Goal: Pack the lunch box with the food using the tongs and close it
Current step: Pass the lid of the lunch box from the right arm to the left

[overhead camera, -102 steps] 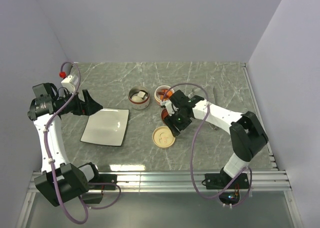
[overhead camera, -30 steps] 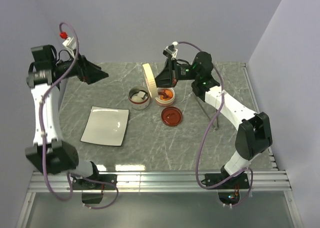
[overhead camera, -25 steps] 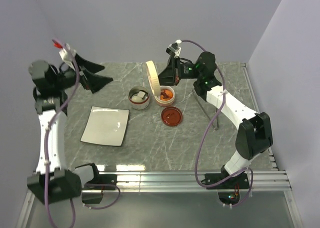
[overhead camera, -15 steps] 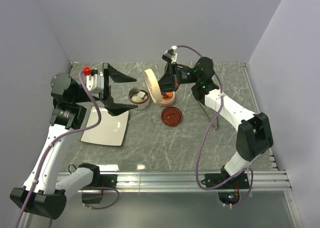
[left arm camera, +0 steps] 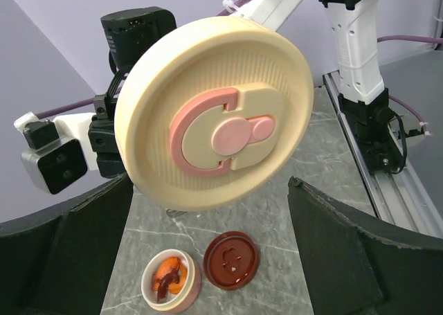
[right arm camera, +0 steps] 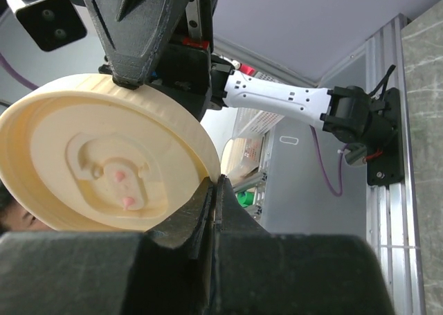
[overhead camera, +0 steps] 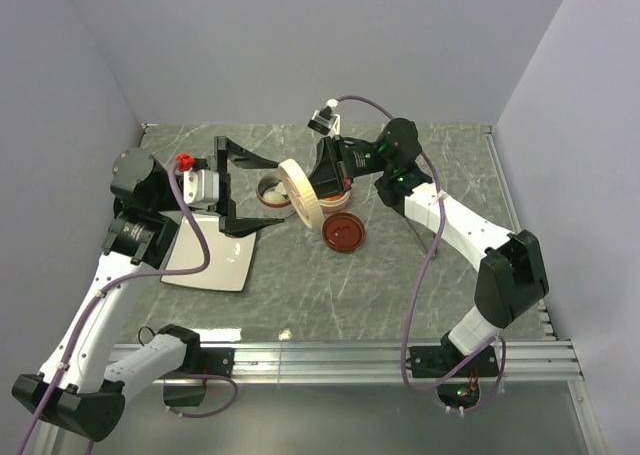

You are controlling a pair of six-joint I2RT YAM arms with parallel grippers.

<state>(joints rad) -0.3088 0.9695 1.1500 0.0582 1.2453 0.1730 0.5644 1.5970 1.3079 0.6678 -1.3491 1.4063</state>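
Note:
My right gripper (overhead camera: pixel 320 182) is shut on the rim of the lunch box's round cream lid (overhead camera: pixel 300 192), holding it on edge above the table. The right wrist view shows the jaws (right arm camera: pixel 215 185) pinching that rim, with the lid's (right arm camera: pixel 104 156) underside facing the camera. My left gripper (overhead camera: pixel 277 195) stands wide open facing the lid (left arm camera: pixel 221 121), whose top bears a pink mark; its fingers (left arm camera: pixel 346 253) flank the lid without touching it. Orange fried food sits in a small bowl (left arm camera: pixel 171 282). A second bowl (overhead camera: pixel 272 189) holds white food. The thin silver tongs (overhead camera: pixel 414 230) lie partly hidden under the right arm.
A brown round lid (overhead camera: pixel 343 232) lies flat on the marble table next to the bowls. A white square plate (overhead camera: pixel 205 257) sits at the left, partly under the left arm. Grey walls close in the table at the back and both sides.
The right gripper lifted the cream lid off the table and carried it left, above the bowls. The left arm swung in from the far left, its open gripper now facing the lid.

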